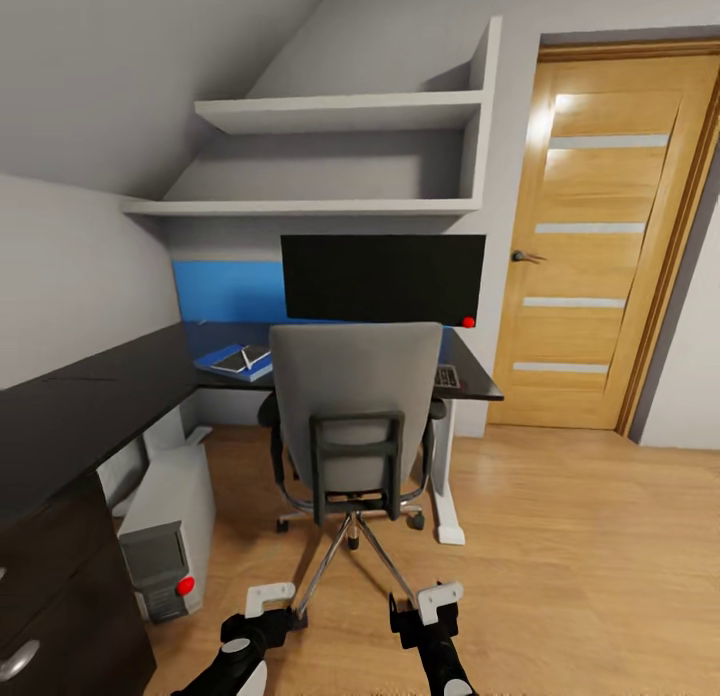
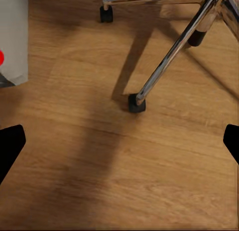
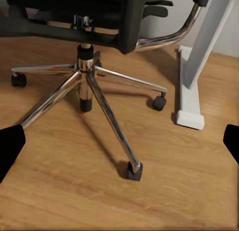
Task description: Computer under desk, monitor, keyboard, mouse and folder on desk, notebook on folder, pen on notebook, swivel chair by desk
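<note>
The grey swivel chair (image 1: 355,396) stands pushed up to the black desk (image 1: 90,406), its back toward me. Behind it the monitor (image 1: 380,281) stands on the desk. A corner of the keyboard (image 1: 447,376) shows to the chair's right; the mouse is hidden. The blue folder (image 1: 235,362) lies on the desk at the left with the dark notebook (image 1: 232,359) on top and a thin white pen (image 1: 246,357) on that. The computer (image 1: 170,536) sits on the floor under the desk. My left gripper (image 1: 275,606) and right gripper (image 1: 422,606) hang open and empty, low behind the chair's chrome base (image 3: 84,71).
A wooden door (image 1: 600,236) is at the right, white shelves (image 1: 340,111) above the desk, a blue wall panel (image 1: 225,291) behind it. The desk's white leg (image 3: 191,76) stands beside the chair's casters (image 2: 136,102). Bare wooden floor (image 1: 560,536) stretches to the right.
</note>
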Available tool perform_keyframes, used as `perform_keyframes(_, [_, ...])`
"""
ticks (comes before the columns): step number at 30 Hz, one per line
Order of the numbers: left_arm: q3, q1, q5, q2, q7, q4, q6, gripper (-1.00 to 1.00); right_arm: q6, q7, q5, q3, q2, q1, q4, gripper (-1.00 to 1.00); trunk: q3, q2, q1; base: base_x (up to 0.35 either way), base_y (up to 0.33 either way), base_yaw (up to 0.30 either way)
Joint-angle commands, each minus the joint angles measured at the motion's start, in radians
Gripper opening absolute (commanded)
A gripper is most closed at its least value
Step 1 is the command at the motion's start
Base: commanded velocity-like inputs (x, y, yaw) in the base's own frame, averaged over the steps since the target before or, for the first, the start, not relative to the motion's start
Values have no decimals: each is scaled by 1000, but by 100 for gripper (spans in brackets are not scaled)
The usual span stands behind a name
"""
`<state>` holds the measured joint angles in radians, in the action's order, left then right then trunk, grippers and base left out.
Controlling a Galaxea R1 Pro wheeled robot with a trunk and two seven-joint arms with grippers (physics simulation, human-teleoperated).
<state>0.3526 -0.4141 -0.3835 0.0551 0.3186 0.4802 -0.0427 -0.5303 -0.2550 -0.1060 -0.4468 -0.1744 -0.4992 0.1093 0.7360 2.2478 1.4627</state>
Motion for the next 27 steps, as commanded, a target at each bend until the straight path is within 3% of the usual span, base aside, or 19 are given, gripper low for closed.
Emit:
perform_keyframes(1, [8, 0, -7, -1, 10, 2, -4, 100, -4, -3, -11, -9, 0, -1, -1, 100, -2, -7, -4, -147, 0, 0])
perform_keyframes(27, [6, 0, -8, -1, 17, 8, -5, 100, -24, -4, -15, -5, 10, -1, 0, 100, -84, -189, -104, -12, 0, 0])
